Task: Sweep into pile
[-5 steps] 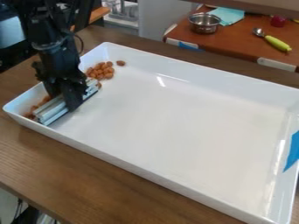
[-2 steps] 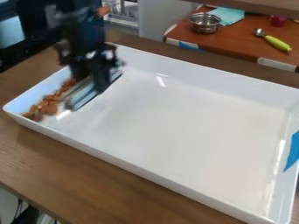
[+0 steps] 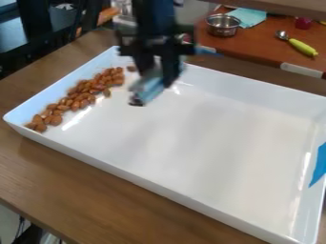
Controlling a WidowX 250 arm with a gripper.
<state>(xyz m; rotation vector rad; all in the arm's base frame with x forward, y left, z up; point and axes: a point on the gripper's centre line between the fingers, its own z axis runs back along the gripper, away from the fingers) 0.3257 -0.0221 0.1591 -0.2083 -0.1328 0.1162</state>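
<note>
The black two-finger gripper has swung right, seemingly pinching a straight silvery bar; sweep brown oval nuts edge-low.

One tray, one sweeping tool, one bowl, one cloth, one spoon; over twenty nuts, exact count unclear.

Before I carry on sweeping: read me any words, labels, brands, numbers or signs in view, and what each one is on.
No readable text anywhere.
Tray: no lettering seen.
Blue tape: no writing seen.
Silver tool: too blurred to tell whether it bears any marking.
</note>
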